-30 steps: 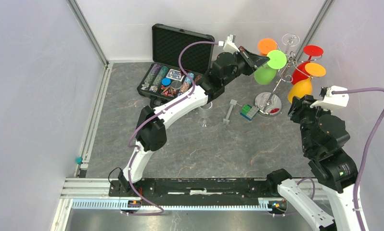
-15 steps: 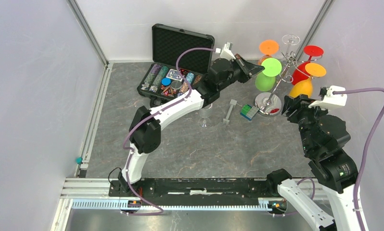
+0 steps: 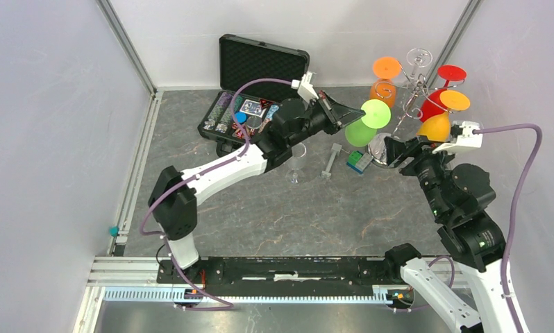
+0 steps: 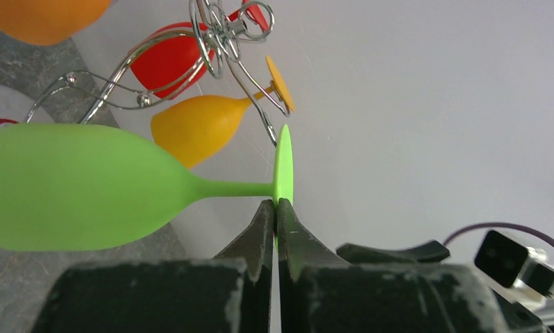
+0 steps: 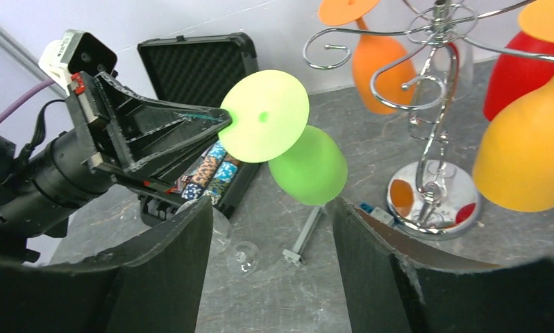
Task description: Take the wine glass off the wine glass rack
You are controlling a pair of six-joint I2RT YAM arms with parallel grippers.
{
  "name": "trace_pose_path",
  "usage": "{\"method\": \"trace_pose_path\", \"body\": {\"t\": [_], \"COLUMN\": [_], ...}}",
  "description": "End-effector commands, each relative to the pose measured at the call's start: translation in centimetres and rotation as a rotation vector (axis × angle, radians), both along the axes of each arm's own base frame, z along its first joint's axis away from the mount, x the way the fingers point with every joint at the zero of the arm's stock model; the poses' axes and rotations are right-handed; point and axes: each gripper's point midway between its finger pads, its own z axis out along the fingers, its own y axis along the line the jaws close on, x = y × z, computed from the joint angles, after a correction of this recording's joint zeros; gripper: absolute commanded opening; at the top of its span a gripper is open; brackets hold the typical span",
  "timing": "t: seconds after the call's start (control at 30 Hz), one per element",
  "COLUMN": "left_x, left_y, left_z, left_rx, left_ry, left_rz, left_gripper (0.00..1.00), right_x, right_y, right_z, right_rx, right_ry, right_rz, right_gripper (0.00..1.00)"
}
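Note:
My left gripper (image 3: 356, 115) is shut on the flat foot of a green wine glass (image 3: 361, 130) and holds it in the air, just left of the chrome wire rack (image 3: 407, 97) and clear of its arms. In the left wrist view the tips (image 4: 277, 208) pinch the foot's edge, and the green bowl (image 4: 73, 187) points left. An orange glass (image 3: 385, 69), a red glass (image 3: 437, 100) and a yellow glass (image 3: 435, 125) hang on the rack. My right gripper (image 5: 271, 229) is open and empty, near the rack's disc base (image 5: 434, 201), with the green glass (image 5: 309, 166) ahead of it.
An open black case (image 3: 250, 114) of chips sits at the back left. A clear glass (image 3: 296, 163), a grey bar tool (image 3: 332, 159) and a blue-green block (image 3: 359, 161) lie on the table left of the rack base. Walls stand close behind and to the right.
My left arm has drawn the green glass leftward and toward the front, off the rack's arm. My right gripper has moved left toward the rack base.

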Motion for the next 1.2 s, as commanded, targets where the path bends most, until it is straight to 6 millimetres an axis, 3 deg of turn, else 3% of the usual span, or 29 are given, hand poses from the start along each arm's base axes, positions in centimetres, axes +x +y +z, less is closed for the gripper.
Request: {"method": "trace_pose_path", "body": {"t": [0.0, 0.1, 0.23, 0.47, 0.53, 0.87, 1.0, 1.17], "left_x": [-2.3, -2.8, -4.1, -6.7, -7.7, -13.0, -14.2, -15.5], "left_y": [3.3, 5.5, 9.4, 16.9, 18.4, 22.8, 23.9, 24.7], "left_z": [5.4, 5.3, 6.8, 10.9, 12.1, 17.9, 19.1, 20.0], "left_rx": [-0.122, -0.159, -0.232, -0.455, -0.527, -0.783, -0.821, -0.843], "left_ry": [-0.099, -0.08, -0.08, -0.071, -0.067, -0.093, -0.108, -0.137], "left_rz": [-0.039, -0.057, -0.073, -0.108, -0.141, -0.317, -0.339, -0.373], "left_gripper": [0.02, 0.02, 0.02, 0.02, 0.02, 0.02, 0.02, 0.02], "right_x": [-0.1, -0.2, -0.4, -0.1, 0.0, -1.9, -4.2, -6.2], "right_y": [2.1, 3.3, 4.8, 7.4, 7.8, 10.4, 10.9, 11.6], "right_z": [1.1, 1.3, 1.4, -0.1, 0.4, 3.6, 6.4, 8.4], "right_rx": [0.114, 0.185, 0.296, 0.438, 0.477, 0.634, 0.634, 0.629], "right_ry": [-0.065, -0.104, -0.151, -0.156, -0.181, -0.335, -0.49, -0.581], "right_rz": [0.094, 0.157, 0.232, 0.357, 0.381, 0.616, 0.749, 0.869], "right_gripper": [0.72, 0.77, 0.83, 0.88, 0.89, 0.92, 0.92, 0.91]}}
